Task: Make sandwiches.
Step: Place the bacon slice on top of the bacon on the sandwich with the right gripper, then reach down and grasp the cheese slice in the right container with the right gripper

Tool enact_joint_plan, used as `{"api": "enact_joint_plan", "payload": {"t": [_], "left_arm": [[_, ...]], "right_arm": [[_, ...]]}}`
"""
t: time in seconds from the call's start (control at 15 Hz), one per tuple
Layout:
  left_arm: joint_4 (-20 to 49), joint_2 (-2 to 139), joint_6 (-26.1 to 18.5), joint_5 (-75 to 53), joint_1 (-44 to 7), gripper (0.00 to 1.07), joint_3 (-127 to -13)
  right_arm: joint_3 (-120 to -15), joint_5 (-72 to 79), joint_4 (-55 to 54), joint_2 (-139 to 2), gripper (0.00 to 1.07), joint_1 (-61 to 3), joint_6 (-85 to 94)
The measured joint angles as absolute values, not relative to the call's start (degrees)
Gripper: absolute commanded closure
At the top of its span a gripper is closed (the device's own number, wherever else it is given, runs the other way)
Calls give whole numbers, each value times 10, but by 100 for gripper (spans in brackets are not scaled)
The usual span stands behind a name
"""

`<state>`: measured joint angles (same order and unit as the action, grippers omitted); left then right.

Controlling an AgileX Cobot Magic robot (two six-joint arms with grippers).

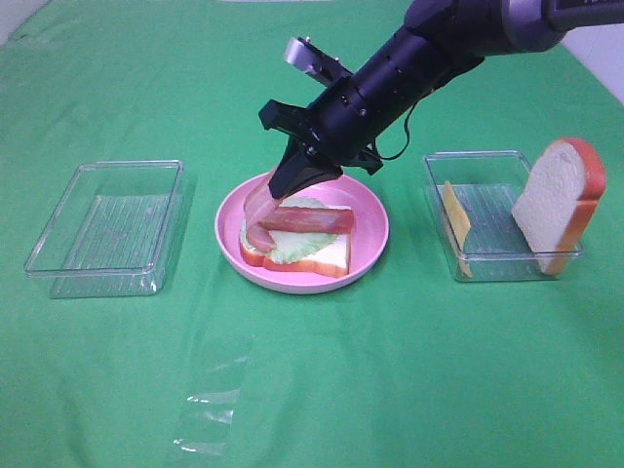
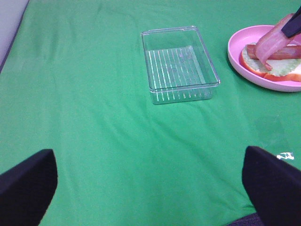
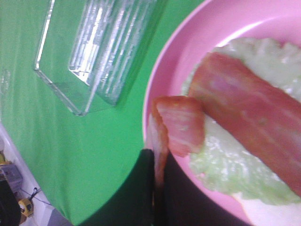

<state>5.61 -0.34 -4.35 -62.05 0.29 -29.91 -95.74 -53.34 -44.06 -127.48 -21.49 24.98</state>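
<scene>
The sandwich stack on the pink plate (image 1: 369,207) is one bread slice (image 1: 330,257), lettuce (image 1: 292,244) and a bacon strip (image 1: 310,220) lying flat. My right gripper (image 1: 294,181) reaches over the plate's left side, shut on a second bacon strip (image 1: 257,211) that curls down to the lettuce. The right wrist view shows this held bacon (image 3: 181,125) beside the flat strip (image 3: 249,113), with the gripper (image 3: 157,186) dark below it. My left gripper (image 2: 150,188) hovers wide open over bare cloth, with its fingertips (image 2: 28,183) at the frame's corners.
An empty clear tray (image 1: 107,219) lies left of the plate. A second clear tray (image 1: 478,156) on the right holds a yellow cheese slice (image 1: 455,224) and a bread slice (image 1: 556,200) leaning upright. A scrap of clear film (image 1: 210,405) lies on the green cloth near the front.
</scene>
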Motion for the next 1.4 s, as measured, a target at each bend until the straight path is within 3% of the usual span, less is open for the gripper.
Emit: {"api": "enact_joint_plan", "payload": {"t": [0.33, 0.67, 0.73, 0.87, 0.93, 1.0, 1.13, 1.27, 1.4], "left_arm": [[56, -3, -44, -621, 3, 7, -299], [56, -3, -44, -621, 3, 7, -299], [56, -3, -44, -621, 3, 7, -299], [56, -3, -44, -621, 3, 7, -299], [56, -3, -44, -620, 3, 7, -299], [56, -3, -44, -620, 3, 7, -299], [56, -3, -44, -620, 3, 7, -299], [56, -3, -44, -620, 3, 7, -299], [56, -3, -44, -620, 3, 7, -299]], "right_arm": [[-957, -518, -331, -1275, 107, -197, 201], [-957, -517, -289, -1275, 107, -195, 176], [-957, -516, -289, -1275, 99, -195, 176], [-957, -509, -287, -1274, 63, -194, 175], [-959, -510, -287, -1274, 53, -194, 175], [-964, -510, -286, -1273, 28, -194, 175], [-976, -515, -278, -1263, 15, -194, 175], [-991, -524, -258, -1238, 14, -194, 167], [-994, -556, -171, -1195, 14, -194, 81]]}}
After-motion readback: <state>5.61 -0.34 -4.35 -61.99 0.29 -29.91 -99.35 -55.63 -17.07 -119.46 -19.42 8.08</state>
